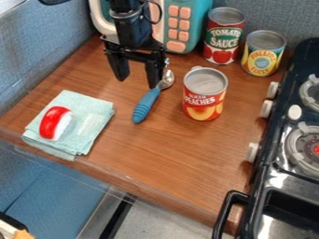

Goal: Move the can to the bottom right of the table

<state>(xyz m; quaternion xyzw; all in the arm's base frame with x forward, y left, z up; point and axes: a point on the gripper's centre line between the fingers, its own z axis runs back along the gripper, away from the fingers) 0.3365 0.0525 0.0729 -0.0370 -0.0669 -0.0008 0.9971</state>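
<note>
Red and orange, with peaches pictured on its label, a metal can (204,99) stands upright on the brown wooden tabletop (181,154), right of the middle and well apart from the near edge. Just to its left lies a spoon with a ribbed blue handle (146,106), its metal bowl pointing away toward the back. Over that end of the spoon hangs the black two-finger gripper (137,81) — its fingers spread apart, with nothing between them.

Behind the can, toward the back right corner, two more cans stand upright near each other: a taller red and green one with tomatoes on its label (222,39), and a shorter yellow and blue one (263,53) to its right. A teal and cream toy microwave with salmon-coloured buttons (194,13) sits at the back, left of them.

At the left of the table lies a folded pale green cloth (92,122) — a rounded red and white object (55,123) rests on it. Along the right side runs a black toy stove with white knobs (264,176).
</note>
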